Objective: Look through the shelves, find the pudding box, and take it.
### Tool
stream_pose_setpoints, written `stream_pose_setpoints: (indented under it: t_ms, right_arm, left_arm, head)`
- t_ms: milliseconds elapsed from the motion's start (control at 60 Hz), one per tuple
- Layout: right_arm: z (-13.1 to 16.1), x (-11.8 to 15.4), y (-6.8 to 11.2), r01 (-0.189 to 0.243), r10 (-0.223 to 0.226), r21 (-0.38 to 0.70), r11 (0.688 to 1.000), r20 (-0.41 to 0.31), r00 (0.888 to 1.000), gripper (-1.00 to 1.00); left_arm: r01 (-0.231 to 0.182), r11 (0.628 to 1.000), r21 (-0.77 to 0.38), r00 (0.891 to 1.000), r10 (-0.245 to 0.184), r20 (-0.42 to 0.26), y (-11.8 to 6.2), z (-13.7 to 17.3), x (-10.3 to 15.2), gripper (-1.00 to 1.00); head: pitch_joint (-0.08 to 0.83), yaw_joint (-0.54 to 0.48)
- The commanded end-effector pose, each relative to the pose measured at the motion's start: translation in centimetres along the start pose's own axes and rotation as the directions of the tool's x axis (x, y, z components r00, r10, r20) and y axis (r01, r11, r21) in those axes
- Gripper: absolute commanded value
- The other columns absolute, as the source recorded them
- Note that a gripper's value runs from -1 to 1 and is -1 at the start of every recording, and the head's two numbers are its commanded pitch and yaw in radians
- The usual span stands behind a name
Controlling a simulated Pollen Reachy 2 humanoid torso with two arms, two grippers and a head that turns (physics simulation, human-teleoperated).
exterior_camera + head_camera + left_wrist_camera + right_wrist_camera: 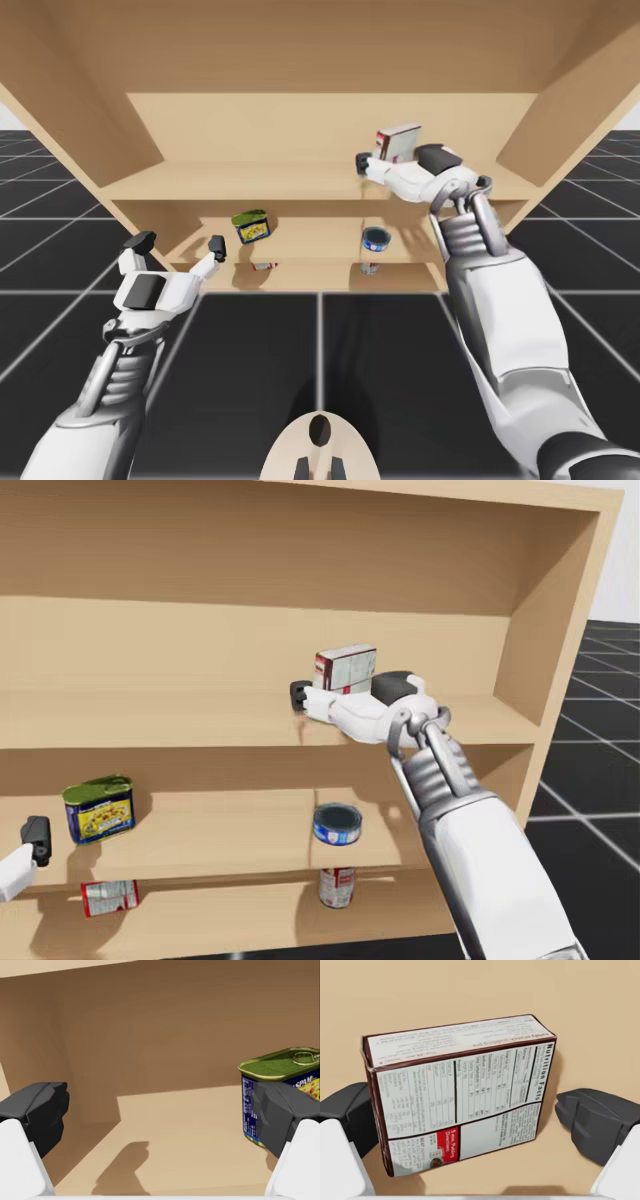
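Pudding box [460, 1095] stands on the upper board of the wooden shelf unit [560, 630], right of middle. The face toward the wrist camera is white with dense black table-style print, dark maroon edges and a red patch low at one corner.

Right gripper [472, 1115] is at the box with its fingers apart and the box between them. One finger sits right against a box edge, the other is clear of it with a gap of bare shelf, so it isn't clamped.

Left gripper [160, 1115] has its fingers spread wide with nothing between them, at the middle board. A blue rectangular can [280, 1065] with a green lid and yellow label art is just ahead of one finger.

Also on the middle board is a blue round can [337, 823]. The bottom board holds a red-and-white can [338, 887] and a red-and-white packet [108, 896]
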Motion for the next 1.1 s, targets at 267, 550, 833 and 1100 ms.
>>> stream_pose_setpoints:
  t_ms: [267, 550, 833, 1100]
  right_arm:
    - [-2.9, -1.3, 0.5, -0.059, 0.059, -0.019, 0.998, -0.021, 0.998, 1.00]
    - [0.1, -0.2, 0.8, -0.049, 0.049, 0.008, 0.999, 0.021, 0.999, 1.00]
    - [3.3, 1.8, 1.3, -0.064, 0.063, 0.010, 0.998, 0.098, 0.993, 1.00]
    - [6.3, 4.0, 1.8, -0.082, 0.079, 0.010, 0.997, 0.173, 0.982, 1.00]
  left_arm:
    - [0.002, 1.000, -0.001, 1.000, -0.002, 0.004, 0.0, 0.1, 0.2, -1.00]
    - [0.002, 1.000, -0.002, 1.000, -0.002, 0.004, 0.0, 0.1, 0.3, -1.00]
    - [0.005, 1.000, -0.005, 1.000, -0.005, 0.006, -0.3, 0.2, 0.2, -1.00]
    - [0.005, 1.000, -0.004, 1.000, -0.005, 0.009, -0.3, 0.2, 0.3, -1.00]
  head:
    - [0.235, -0.17]
    - [0.237, -0.17]
    - [0.235, -0.18]
    - [0.233, -0.18]
